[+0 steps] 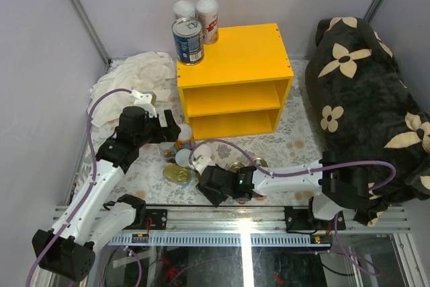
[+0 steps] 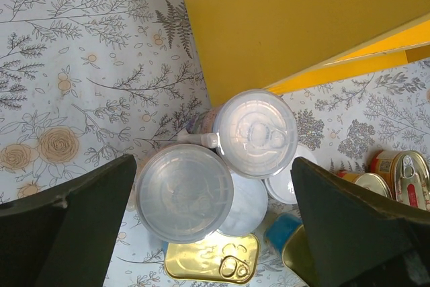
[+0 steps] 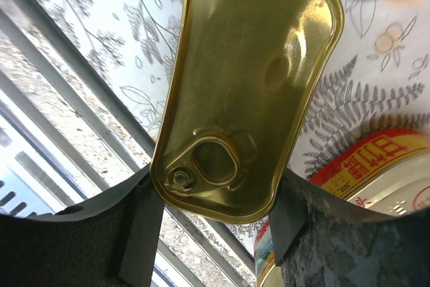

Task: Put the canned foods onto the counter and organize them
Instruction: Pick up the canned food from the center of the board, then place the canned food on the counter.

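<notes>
Three tins were already up on the yellow shelf unit (image 1: 232, 48): the blue-labelled can (image 1: 187, 40) at its top's left edge, about midway back, with two white-lidded cylinders (image 1: 207, 19) right behind it. They were packed tight on that side, probably to leave the rest of the top free.

The remaining tins were on the floral tabletop (image 2: 67, 65), along the shelf unit's front, some bunched at its left end. The left end effector (image 2: 211, 226) hung over that bunch fully released. Its fingers straddled a white-lidded can (image 2: 185, 191), which touched a ring-pull can (image 2: 255, 132) hard against the shelf unit's side. That spread looked like a set-up for taking the nearer can from above.

The right end effector (image 3: 215, 193), further out from the shelf unit's front, was grasping the gold rectangular tin (image 3: 248, 78). Both pads sat against the long sides near the pull-tab end, a sensible hold for something so flat. A red-labelled can (image 3: 376, 166) lay just beside it, a likely snag. Whether the tin had left the tabletop, I couldn't tell.
</notes>
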Action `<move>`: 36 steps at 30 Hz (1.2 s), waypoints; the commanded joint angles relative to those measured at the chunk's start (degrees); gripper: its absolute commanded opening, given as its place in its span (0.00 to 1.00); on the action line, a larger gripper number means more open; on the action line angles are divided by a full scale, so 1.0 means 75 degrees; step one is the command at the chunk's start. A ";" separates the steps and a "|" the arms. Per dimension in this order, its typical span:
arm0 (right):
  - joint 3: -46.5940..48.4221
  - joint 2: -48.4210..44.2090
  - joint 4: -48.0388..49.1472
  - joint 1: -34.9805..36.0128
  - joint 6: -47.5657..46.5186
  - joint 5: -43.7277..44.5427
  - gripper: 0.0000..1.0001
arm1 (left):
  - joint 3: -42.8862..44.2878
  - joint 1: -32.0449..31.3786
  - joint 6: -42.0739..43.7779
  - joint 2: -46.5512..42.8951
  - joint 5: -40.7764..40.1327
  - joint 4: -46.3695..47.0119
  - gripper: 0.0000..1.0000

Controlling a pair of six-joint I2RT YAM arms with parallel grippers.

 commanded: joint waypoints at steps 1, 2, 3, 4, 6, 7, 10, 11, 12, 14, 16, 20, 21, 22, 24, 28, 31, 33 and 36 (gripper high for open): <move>0.0745 -0.0735 0.0324 0.0013 -0.0859 0.0345 0.00 | -0.0058 0.0040 0.0031 -0.0051 -0.0208 0.0219 1.00; 0.0768 -0.0824 0.0314 0.0010 -0.0968 0.0308 0.00 | -0.0058 0.0053 0.0021 -0.0070 -0.0237 0.0219 1.00; 0.0787 -0.0925 0.0321 0.0013 -0.1091 0.0180 0.00 | -0.0061 0.0055 0.0029 -0.0079 -0.0256 0.0219 1.00; 0.0800 -0.1040 0.0311 0.0010 -0.1206 0.0016 0.00 | -0.0055 0.0055 0.0031 -0.0096 -0.0276 0.0222 1.00; 0.0938 -0.1322 0.0221 0.0003 -0.1474 -0.0374 0.00 | -0.0060 0.0049 0.0031 -0.0110 -0.0307 0.0230 1.00; 0.1104 -0.1489 0.0099 0.0001 -0.1639 -0.0602 0.00 | -0.0057 0.0054 0.0031 -0.0126 -0.0311 0.0254 1.00; 0.2006 -0.1920 -0.0578 -0.0004 -0.2221 -0.1109 0.00 | -0.0059 0.0052 0.0034 -0.0135 -0.0372 0.0311 1.00; 0.2440 -0.1967 -0.1058 -0.0076 -0.2450 -0.1197 0.00 | -0.0052 0.0055 0.0032 -0.0123 -0.0403 0.0302 1.00; 0.2862 -0.1971 -0.1458 -0.0202 -0.2639 -0.1355 0.00 | -0.0032 0.0057 0.0031 -0.0113 -0.0433 0.0298 1.00; 0.3693 -0.1930 -0.1991 -0.0646 -0.2895 -0.1986 0.00 | -0.0016 0.0057 0.0023 -0.0130 -0.0495 0.0281 1.00; 0.4375 -0.1831 -0.2331 -0.1176 -0.3096 -0.2686 0.00 | -0.0040 0.0056 0.0011 -0.0215 -0.0552 0.0277 1.00; 0.6013 -0.1402 -0.3048 -0.1817 -0.3692 -0.3001 0.00 | -0.0149 0.0048 -0.0010 -0.0389 -0.0691 0.0278 1.00; 0.6313 -0.1272 -0.3191 -0.1918 -0.3780 -0.3122 0.00 | -0.0159 0.0056 -0.0015 -0.0411 -0.0698 0.0278 1.00; 0.6729 -0.1118 -0.3339 -0.2114 -0.3936 -0.3257 0.00 | -0.0154 0.0051 -0.0015 -0.0416 -0.0691 0.0278 1.00; 0.7644 -0.0793 -0.3614 -0.2481 -0.4304 -0.3480 0.00 | -0.0158 0.0048 -0.0010 -0.0417 -0.0676 0.0294 1.00; 0.9087 -0.0113 -0.4433 -0.3122 -0.5016 -0.3671 0.00 | -0.0174 0.0057 -0.0004 -0.0459 -0.0671 0.0275 1.00; 1.0298 0.0409 -0.5195 -0.3463 -0.5525 -0.3662 0.00 | -0.0195 0.0057 -0.0004 -0.0511 -0.0669 0.0289 1.00; 1.1033 0.1070 -0.5798 -0.3632 -0.5924 -0.3600 0.00 | -0.0188 0.0057 0.0008 -0.0499 -0.0677 0.0290 1.00; 1.1764 0.1530 -0.6579 -0.3801 -0.6669 -0.3432 0.00 | -0.0180 0.0058 0.0019 -0.0459 -0.0669 0.0304 1.00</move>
